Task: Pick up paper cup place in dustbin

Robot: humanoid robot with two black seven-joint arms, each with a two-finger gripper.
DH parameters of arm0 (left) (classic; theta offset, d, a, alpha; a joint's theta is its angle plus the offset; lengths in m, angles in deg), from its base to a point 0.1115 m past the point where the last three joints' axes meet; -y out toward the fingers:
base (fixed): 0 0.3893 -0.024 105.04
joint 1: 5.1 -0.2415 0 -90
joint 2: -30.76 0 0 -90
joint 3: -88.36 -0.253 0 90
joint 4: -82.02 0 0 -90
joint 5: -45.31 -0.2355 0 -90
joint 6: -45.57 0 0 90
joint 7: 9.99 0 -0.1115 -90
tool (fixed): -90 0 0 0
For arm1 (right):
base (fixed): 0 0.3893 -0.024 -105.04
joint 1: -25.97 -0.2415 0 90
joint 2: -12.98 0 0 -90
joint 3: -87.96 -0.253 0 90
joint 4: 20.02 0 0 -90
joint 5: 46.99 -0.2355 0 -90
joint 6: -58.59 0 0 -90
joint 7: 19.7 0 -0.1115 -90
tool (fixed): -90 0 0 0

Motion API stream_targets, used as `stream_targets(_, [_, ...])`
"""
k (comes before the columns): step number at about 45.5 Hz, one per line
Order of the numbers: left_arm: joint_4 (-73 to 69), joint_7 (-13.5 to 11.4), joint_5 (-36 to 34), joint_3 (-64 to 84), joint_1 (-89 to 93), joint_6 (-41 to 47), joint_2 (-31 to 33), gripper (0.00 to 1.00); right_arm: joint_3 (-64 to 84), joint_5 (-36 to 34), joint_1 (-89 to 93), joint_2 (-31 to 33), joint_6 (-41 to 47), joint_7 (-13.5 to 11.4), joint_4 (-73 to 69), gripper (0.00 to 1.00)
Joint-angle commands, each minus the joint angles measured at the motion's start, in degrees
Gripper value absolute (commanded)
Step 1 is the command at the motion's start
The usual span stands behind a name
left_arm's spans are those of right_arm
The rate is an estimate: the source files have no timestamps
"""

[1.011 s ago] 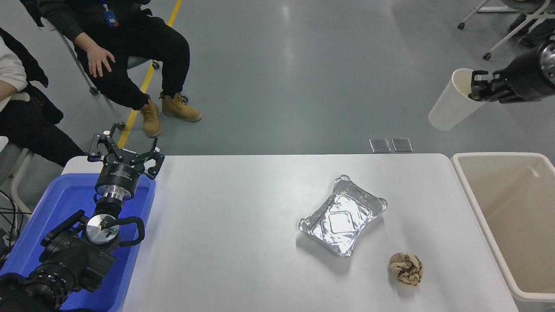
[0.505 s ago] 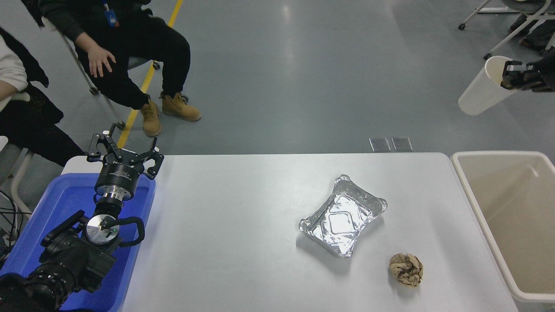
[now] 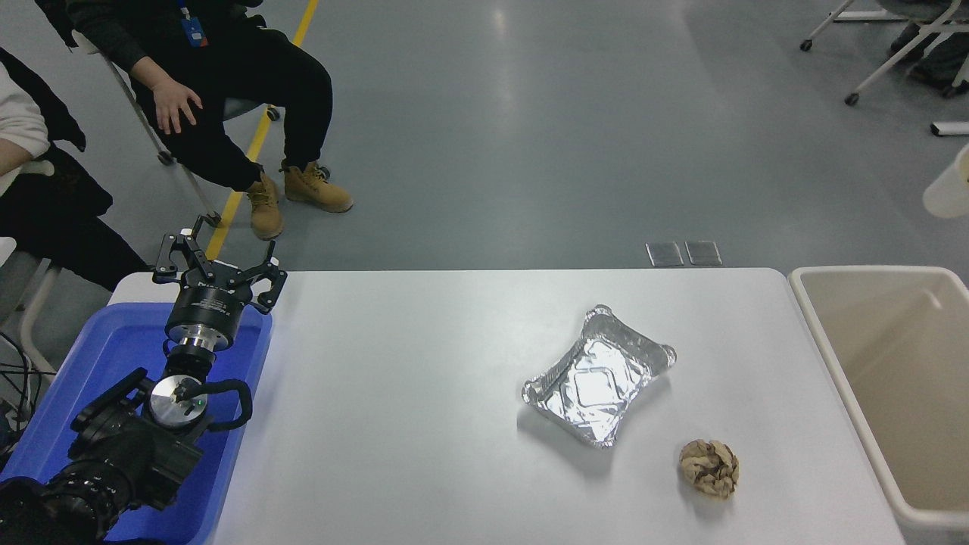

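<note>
Only the lower part of the white paper cup shows at the picture's right edge, in the air above and behind the beige dustbin. Its rim is cut off by the frame. My right gripper is out of view past the right edge. The dustbin stands against the table's right end and looks empty. My left gripper is parked open at the lower left, over the blue bin's far edge, and holds nothing.
A foil tray lies right of the table's middle. A crumpled brown paper ball lies near the front right. A blue plastic bin stands at the left. Two seated people are at the far left.
The cup has moved right, from beyond the table's right end to the frame's edge. The right gripper that held its rim has left the picture. The left arm has not moved.
</note>
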Motion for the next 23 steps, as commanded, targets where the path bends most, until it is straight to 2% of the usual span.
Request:
stream_targets(1, [-0.03,0.00,0.01,0.00,-0.01,0.00,-0.01,0.99,-11.12,-3.28,14.56,0.11,-8.64,-1.20,7.85,0.00])
stream_targets(12, [0.06,0.00,0.01,0.00,-0.01,0.00,-0.01,0.99,-25.36,-2.49,27.58,-1.12,-12.51,-1.11,11.81,0.00])
stream_targets(23, [-0.03,0.00,0.01,0.00,-0.01,0.00,-0.01,0.99,-30.64,-2.67,34.70,-5.16,-16.03,-1.11,11.90,0.00])
